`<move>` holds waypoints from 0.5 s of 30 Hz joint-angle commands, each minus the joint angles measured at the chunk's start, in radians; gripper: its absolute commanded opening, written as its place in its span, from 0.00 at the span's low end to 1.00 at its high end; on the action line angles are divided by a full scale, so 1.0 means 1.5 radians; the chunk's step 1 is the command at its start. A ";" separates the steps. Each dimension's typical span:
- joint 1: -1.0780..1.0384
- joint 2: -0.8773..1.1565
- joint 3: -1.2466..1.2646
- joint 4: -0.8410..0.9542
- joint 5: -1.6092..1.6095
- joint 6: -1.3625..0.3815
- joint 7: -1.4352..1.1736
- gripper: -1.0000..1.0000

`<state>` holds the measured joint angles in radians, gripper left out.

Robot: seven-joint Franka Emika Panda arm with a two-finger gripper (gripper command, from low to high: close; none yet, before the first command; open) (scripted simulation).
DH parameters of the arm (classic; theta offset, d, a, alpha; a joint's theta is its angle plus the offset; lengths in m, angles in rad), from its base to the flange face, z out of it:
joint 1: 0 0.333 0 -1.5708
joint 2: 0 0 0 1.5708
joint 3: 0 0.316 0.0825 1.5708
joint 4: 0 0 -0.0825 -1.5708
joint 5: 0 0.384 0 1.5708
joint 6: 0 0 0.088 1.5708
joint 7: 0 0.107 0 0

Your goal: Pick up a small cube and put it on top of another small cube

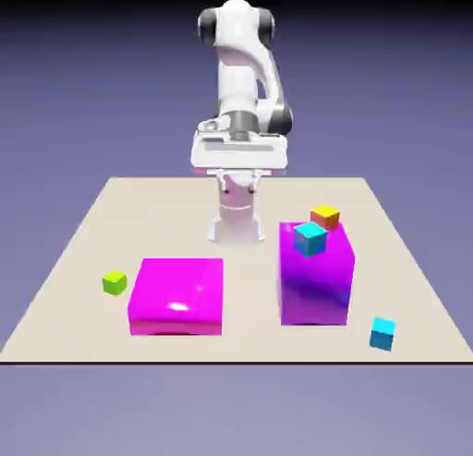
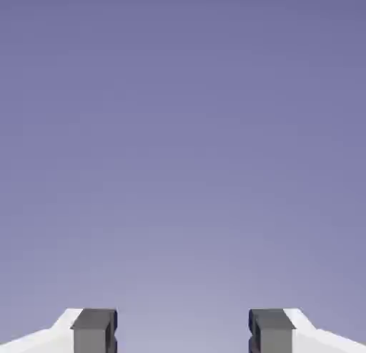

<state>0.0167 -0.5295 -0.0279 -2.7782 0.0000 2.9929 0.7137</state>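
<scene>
In the exterior view, the table (image 1: pixel 245 345) carries two magenta blocks and four small cubes. The lime-green cube (image 1: pixel 115 282), the part to be lifted, lies near the table's edge on the exterior view's left, just beside the low magenta block (image 1: pixel 177 295) and apart from it. The orange cube (image 1: pixel 325 217), the likely seat, sits on top of the tall magenta block (image 1: pixel 315 279), at its back edge, behind the upper cyan cube. One cyan cube (image 1: pixel 310 239) appears at the top of the tall block; a second cyan cube (image 1: pixel 382 334) lies near the table's near edge, toward the near corner on the exterior view's right. The arm (image 1: pixel 238 76) stands at the far edge with the gripper well apart from every cube. Principal hazard: a low traverse between the two small cubes could strike the tall block or knock off the upper cyan cube. Secondary hazard: on descent to the green cube, a finger set on the wrong side could land on the low block's rim. At placement, the upper cyan cube may restrict access to the orange cube, and an off-centre release could let the green cube slide off. In the hand view, the gripper (image 2: pixel 183 331) is spread, its two tips wide apart with nothing between them; only the plain backdrop (image 2: pixel 183 144) lies beyond, so alignment on a cube cannot be checked from this view.
</scene>
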 commanded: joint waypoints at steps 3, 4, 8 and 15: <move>0.019 0.064 -0.059 0.058 -0.022 -0.079 -0.074 0.50; 0.023 0.088 -0.077 0.078 -0.024 -0.107 -0.094 0.50; 0.039 0.184 -0.151 0.158 -0.035 -0.217 -0.173 0.50; 0.068 0.353 -0.280 0.297 -0.052 -0.409 -0.313 0.50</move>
<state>0.1174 0.0006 -0.4474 -2.3330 -0.0784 2.3795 0.2450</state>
